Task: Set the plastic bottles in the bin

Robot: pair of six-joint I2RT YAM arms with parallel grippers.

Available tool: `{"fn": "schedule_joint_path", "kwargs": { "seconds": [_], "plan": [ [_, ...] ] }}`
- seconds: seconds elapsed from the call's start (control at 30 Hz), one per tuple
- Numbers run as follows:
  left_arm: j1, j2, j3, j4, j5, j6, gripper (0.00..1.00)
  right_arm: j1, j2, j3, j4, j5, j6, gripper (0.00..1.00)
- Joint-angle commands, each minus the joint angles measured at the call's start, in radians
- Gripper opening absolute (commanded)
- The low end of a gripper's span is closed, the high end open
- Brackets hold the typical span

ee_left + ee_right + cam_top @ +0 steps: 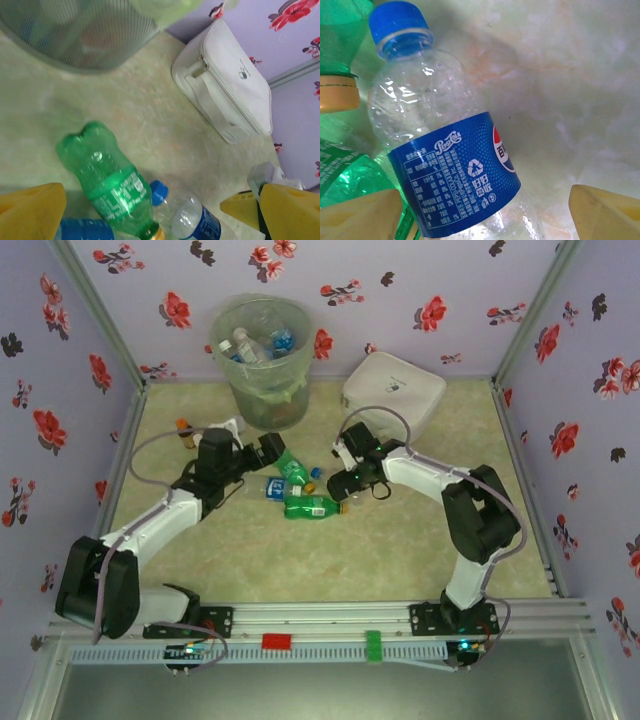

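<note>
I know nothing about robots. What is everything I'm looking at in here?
green bottles: two, green, lying mid-table between the arms
clear bottles: at least two, blue labels, lying beside the green ones
bottles in the bin: several, mostly clear with blue labels, exact count hidden
bin: one, translucent grey with pale green liner, far side of the table
white box: one, white, right of the bin
orange-topped item: one, by the left wall, too small to identify
table: one, pale green marbled
walls: lilac with red and black flowers
left gripper: yellow fingers, open, over a green bottle
right gripper: yellow fingers, open, either side of a clear bottle
</note>
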Motion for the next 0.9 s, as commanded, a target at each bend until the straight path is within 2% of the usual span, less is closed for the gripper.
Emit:
{"fn": "schedule_joint_path", "kwargs": {
  "seconds": [0.0,0.33,0.53,0.73,0.87],
  "plan": [
    [-0.015,-0.003,-0.048,0.168,-0.045,-0.113,1.00,-0.006,0.037,0.020,-0.028,-0.003,-0.006,0.85],
    [-0.040,0.061,0.036,0.165,-0.043,-0.077,1.00,-0.009,0.057,-0.015,0.026,0.042,0.026,0.74],
    [-0.058,0.071,0.022,0.174,-0.043,-0.100,1.00,-0.012,0.023,-0.057,0.076,0.058,0.033,0.56],
    [-0.075,0.068,0.026,0.175,-0.044,-0.115,1.00,-0.015,-0.051,-0.088,0.140,0.020,0.054,0.47],
    [-0.096,0.068,0.045,0.196,-0.044,-0.130,1.00,-0.018,-0.132,-0.116,0.214,-0.049,0.091,0.44]
  ]
}}
